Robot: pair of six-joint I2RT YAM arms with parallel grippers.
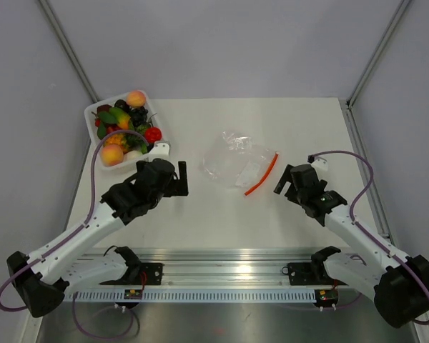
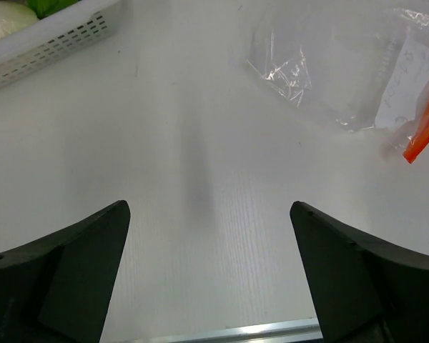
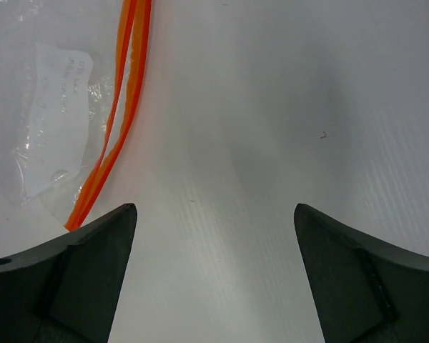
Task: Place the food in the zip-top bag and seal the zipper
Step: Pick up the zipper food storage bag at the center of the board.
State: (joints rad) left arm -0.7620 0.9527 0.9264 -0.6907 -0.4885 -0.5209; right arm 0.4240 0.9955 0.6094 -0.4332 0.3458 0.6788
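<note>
Top view: left tool (image 1: pixel 180 177) sits centre-left, jaws spread wide, nothing in them. Right tool (image 1: pixel 282 181) is right of centre, jaws also fully apart and holding nothing.

Zip-top bag (image 1: pixel 236 158) lies flat and crinkled on the counter (image 1: pixel 222 214) at frame centre, between the two tools and touching neither. Zipper (image 1: pixel 262 176) runs diagonally along the bag's right edge, near the right tool's tips. A white label (image 1: pixel 252 170) shows through the plastic next to the zipper.

Food is piled in the white tray (image 1: pixel 91 111) at upper left, well apart from the bag. A peach (image 1: pixel 136 98) is at the tray's top end, a red round fruit (image 1: pixel 153 134) on its right side and an orange-yellow fruit (image 1: pixel 112 155) at the bottom end. Dark grapes (image 1: pixel 137 114) and green bits fill the middle. I can't pick out the pineapple.

Left wrist view: left tool (image 2: pixel 211 214) fingers (image 2: pixel 71 271) sit in the lower corners over bare counter (image 2: pixel 200 143). The tray (image 2: pixel 50 39) corner is at upper left. The bag (image 2: pixel 329 71) is at upper right, with the zipper (image 2: pixel 423 132) at the right edge.

Right wrist view: right tool (image 3: pixel 214 214) fingers (image 3: pixel 79 271) are low in the frame over the counter (image 3: pixel 272 107). The zipper (image 3: pixel 118 121) slants down at upper left as two red-orange tracks side by side. I can't tell whether it is sealed. The bag (image 3: pixel 14 143) and label (image 3: pixel 53 121) lie to its left.
</note>
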